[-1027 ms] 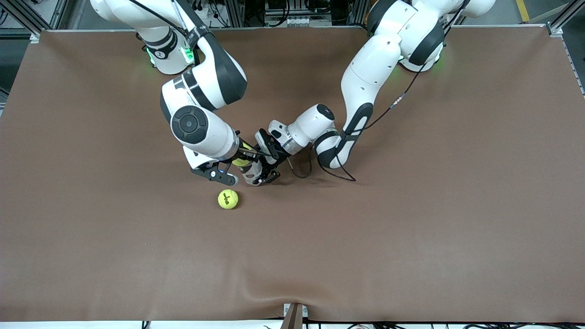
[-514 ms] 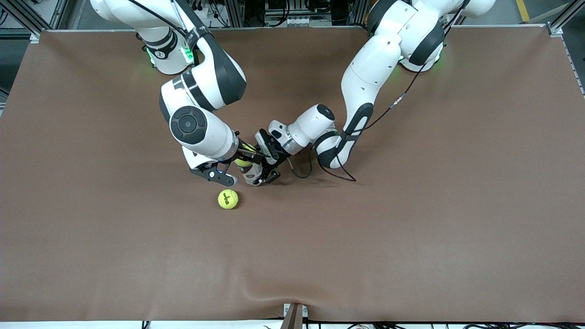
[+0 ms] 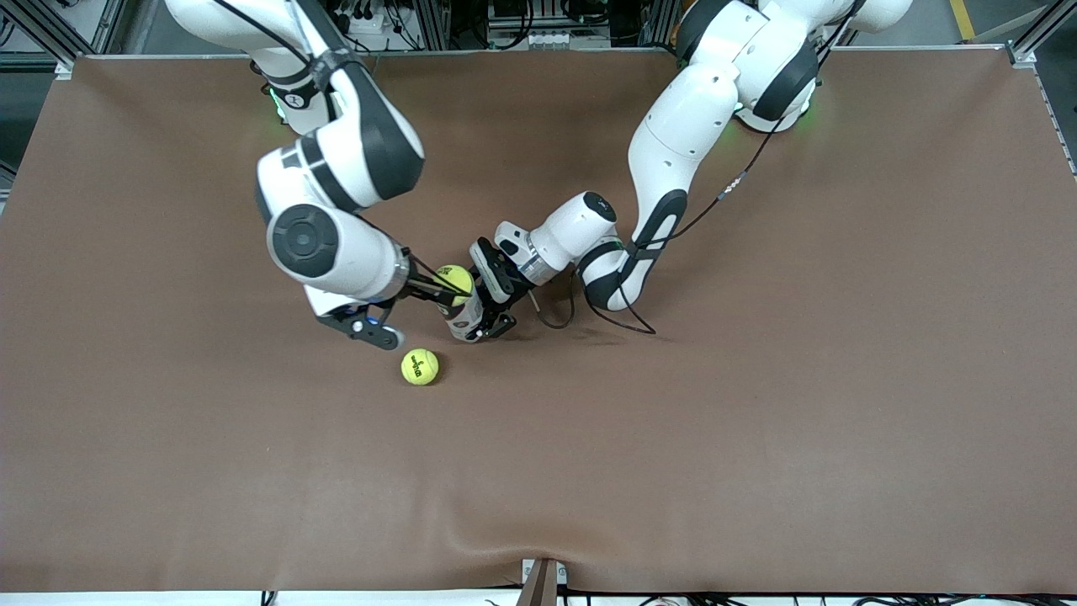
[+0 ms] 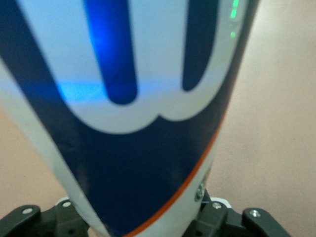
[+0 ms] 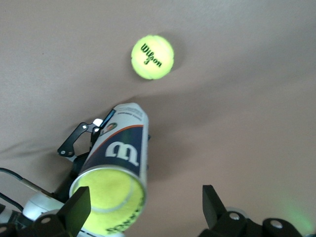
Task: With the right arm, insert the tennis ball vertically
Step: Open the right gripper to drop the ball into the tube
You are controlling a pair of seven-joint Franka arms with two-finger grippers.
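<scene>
Table: your brown mat covers the whole bench; it ripples a little at the edge nearest the front camera, and metal framing and cabling run along the robots' edge.

Left arm: it reaches in from its own end toward the middle of the table, and you can see why – it is the holder. The left gripper is clamped round the blue-and-white ball can, low on the body.

Can: it stands upright on the mat with its mouth up, well away from every edge, so a ball can drop straight in. In the right wrist view the can looks steady in that grip.

Right arm: it comes in from its base over the can. The right gripper hangs just over the can's mouth, fingers spread wide with nothing between them.

Ball in the can: a tennis ball sits at the mouth and fills it. You'd judge the drop made, though whether it will settle deeper can't be told.

Spare ball: a second tennis ball lies on the mat just beside the can, nearer the front camera, untouched.
</scene>
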